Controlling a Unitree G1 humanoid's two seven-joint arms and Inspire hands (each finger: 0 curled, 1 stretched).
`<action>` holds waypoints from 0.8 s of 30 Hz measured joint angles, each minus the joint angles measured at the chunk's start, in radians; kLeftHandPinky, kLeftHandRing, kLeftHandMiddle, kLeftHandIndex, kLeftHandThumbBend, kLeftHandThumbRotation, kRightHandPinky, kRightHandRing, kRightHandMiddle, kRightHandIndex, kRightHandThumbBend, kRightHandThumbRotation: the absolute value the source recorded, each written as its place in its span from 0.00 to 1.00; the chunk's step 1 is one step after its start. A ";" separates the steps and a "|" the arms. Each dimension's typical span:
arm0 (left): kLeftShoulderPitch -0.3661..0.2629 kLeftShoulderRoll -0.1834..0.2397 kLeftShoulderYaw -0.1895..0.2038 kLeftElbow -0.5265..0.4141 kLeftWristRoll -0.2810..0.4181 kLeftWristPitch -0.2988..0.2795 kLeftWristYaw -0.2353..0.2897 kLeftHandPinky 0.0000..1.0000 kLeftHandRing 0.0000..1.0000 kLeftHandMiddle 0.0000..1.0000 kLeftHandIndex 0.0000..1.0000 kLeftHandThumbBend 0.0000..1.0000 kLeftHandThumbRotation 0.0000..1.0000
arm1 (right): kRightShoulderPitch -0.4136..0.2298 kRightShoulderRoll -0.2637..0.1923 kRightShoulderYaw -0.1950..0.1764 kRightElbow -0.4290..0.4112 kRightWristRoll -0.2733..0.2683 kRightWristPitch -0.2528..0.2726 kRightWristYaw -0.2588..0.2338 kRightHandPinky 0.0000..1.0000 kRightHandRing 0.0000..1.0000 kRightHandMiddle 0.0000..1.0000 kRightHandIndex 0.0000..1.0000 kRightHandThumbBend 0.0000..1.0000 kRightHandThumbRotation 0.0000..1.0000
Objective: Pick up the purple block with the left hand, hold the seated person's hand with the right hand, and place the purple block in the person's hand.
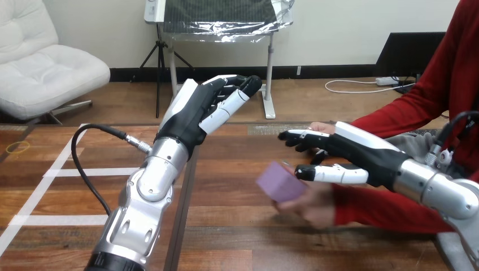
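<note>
In the head view, the robot's left hand (206,110) is raised well above the brown wooden surface (237,237). Its black-and-white fingers are loosely bent and relaxed, and nothing is held or touched by it.

The light purple rectangular block (279,182) is seen lying tilted in the person's nearer hand (310,208), which is extended from a red sleeve near the middle of the view.

The robot's right hand (361,151) is stretched in from the right, just above that nearer hand. Its fingers are kept nearly straight and spread, and its thumb is pointed towards the block, with the thumb tip just beside the block's edge. Whether the block or the person's nearer hand is actually touched cannot be told. The fingertips of the person's farther hand (322,128) are glimpsed just beyond the right hand's fingers.
</note>
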 measured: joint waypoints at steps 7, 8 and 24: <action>0.026 -0.001 0.000 -0.005 -0.001 -0.023 0.014 0.75 0.80 0.80 0.80 0.72 1.00 | 0.031 0.000 -0.025 -0.016 -0.004 -0.011 -0.057 0.68 0.85 0.90 0.93 1.00 1.00; 0.033 -0.001 0.001 -0.006 -0.002 -0.037 0.021 0.74 0.79 0.80 0.79 0.70 1.00 | 0.037 0.000 -0.030 -0.023 -0.005 -0.011 -0.070 0.68 0.85 0.90 0.93 1.00 1.00; 0.224 -0.024 0.040 -0.120 -0.060 -0.309 0.107 0.63 0.75 0.76 0.72 0.62 1.00 | 0.194 0.059 -0.155 -0.190 0.185 -0.069 -0.185 0.84 0.90 0.91 0.91 1.00 1.00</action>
